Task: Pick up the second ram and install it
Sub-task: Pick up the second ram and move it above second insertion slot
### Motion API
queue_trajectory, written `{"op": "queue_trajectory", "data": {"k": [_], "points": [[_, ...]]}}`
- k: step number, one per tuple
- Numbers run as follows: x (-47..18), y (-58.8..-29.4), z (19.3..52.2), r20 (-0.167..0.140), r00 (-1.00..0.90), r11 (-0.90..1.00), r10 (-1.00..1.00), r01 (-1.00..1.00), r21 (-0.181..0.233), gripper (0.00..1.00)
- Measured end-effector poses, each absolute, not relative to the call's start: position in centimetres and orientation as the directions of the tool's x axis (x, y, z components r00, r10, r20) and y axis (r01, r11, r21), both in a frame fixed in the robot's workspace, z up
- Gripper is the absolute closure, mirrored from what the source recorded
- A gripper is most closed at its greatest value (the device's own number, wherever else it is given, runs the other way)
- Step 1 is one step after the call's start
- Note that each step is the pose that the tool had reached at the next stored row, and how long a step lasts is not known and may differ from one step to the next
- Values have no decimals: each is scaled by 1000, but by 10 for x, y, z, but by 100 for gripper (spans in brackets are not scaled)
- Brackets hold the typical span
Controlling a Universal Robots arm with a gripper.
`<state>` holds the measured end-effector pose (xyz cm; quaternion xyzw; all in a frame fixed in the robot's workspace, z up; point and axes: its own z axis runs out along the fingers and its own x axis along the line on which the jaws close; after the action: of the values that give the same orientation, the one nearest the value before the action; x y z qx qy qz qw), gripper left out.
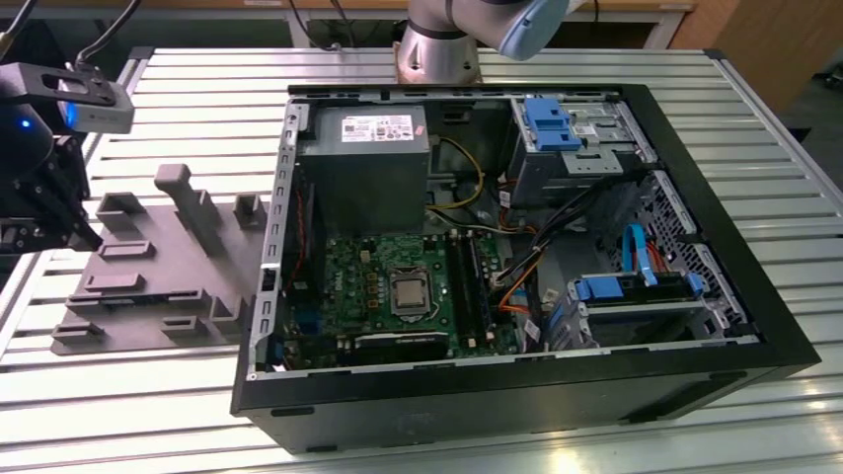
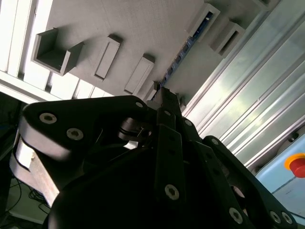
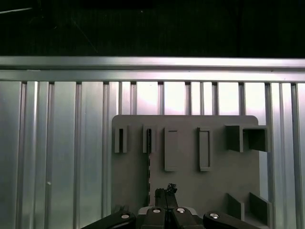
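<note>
The second ram is a thin dark stick standing on edge in the grey moulded tray, held between two small upright blocks. In the second wrist view the second ram shows blue and dark along its edge. My gripper hovers over the tray just beside the stick, its fingers pressed together with nothing between them. The fingertips end close to the stick's near end without touching it. In the exterior view my gripper hangs at the tray's left edge.
An open computer case lies on the ribbed metal table, to the exterior view's right of the tray. Inside are the green motherboard with dark memory slots, a grey power supply, cables and blue drive brackets.
</note>
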<state>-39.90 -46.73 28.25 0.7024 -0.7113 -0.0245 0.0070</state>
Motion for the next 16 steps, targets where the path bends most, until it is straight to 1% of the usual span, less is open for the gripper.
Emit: {"op": "queue_trajectory", "data": {"k": [16], "points": [[-399, -467, 276, -24, -13, 12, -1000, -999, 45, 89]]}}
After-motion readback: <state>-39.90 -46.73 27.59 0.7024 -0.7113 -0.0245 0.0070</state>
